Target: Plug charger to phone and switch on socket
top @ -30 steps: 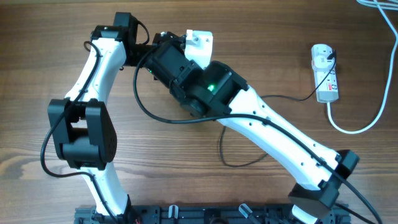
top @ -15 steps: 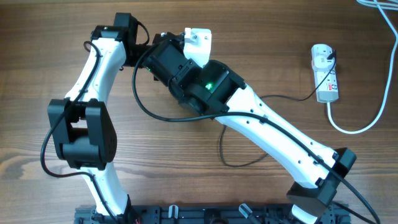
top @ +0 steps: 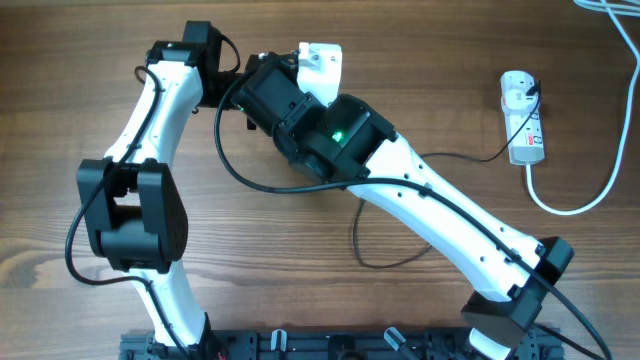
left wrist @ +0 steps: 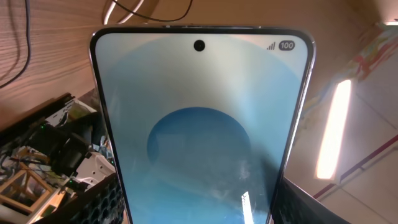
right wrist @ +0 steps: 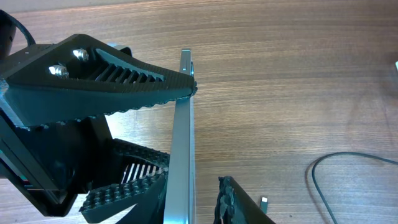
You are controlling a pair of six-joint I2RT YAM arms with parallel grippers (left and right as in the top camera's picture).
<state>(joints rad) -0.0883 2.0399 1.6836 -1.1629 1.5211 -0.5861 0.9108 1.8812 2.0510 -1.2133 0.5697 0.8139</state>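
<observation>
Phone (left wrist: 199, 124) in left claw (right wrist: 178, 132), charger (right wrist: 348, 154) near

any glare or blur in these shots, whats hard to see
Left wrist: the phone fills the frame, a small white glare streak low on its screen, a bright light strip blown out at right. Right wrist: sharp, evenly lit, the phone seen edge-on. Overhead: even light, no glare, only soft shadows by the arms.

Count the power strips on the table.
1. The strip lies near the table's right edge, with a white cord looping off it. The left arm and right arm cover some tabletop, so another could be hidden.
</observation>
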